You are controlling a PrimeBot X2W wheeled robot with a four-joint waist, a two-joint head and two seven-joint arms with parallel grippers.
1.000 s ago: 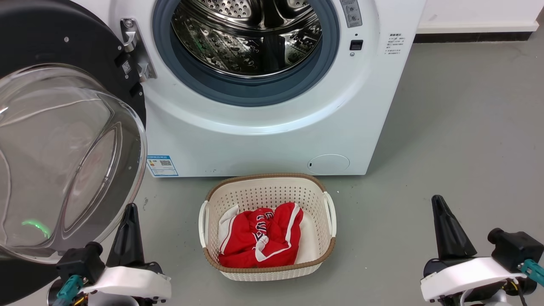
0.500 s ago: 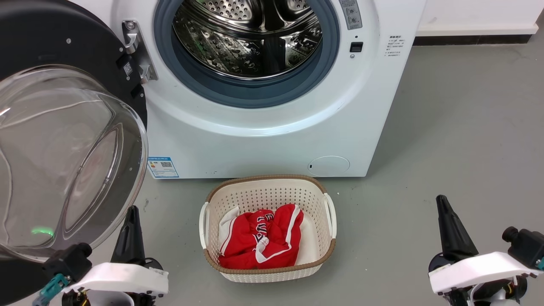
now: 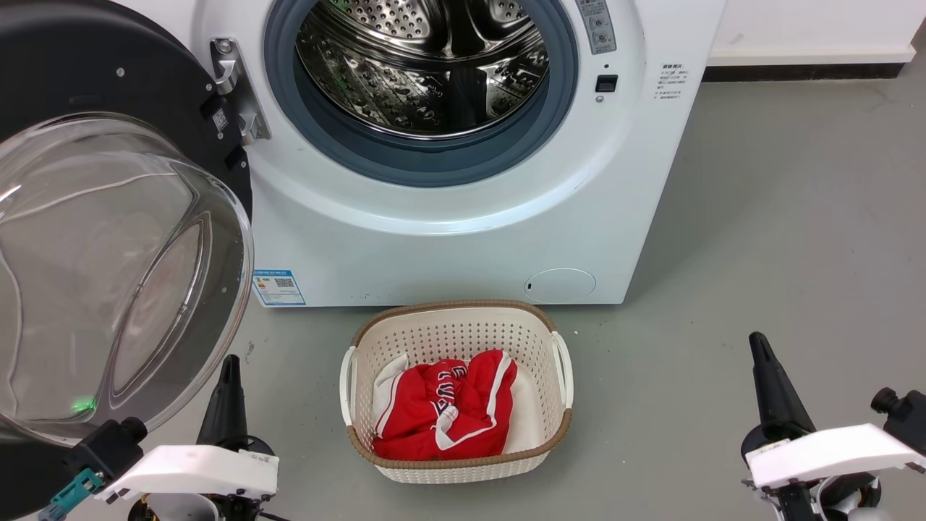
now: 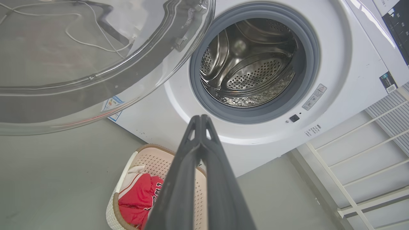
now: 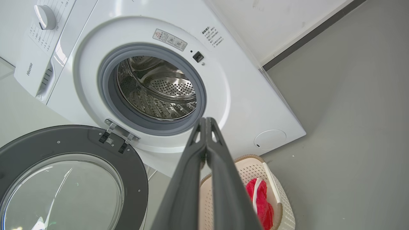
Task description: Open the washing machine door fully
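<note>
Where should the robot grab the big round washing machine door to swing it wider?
Probably the black frame, at the rim farthest from the hinge, coming from the robot's side with the left claw nearby. The frame is a thin edge; the glass bowl bulges, smooth and too wide to pinch.

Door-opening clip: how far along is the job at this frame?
Done: the washing machine door stands swung wide on its hinge, the drum fully exposed. In hand: nothing; the left gripper and right gripper are shut, empty, off the door. Left: seemingly nothing.
</note>
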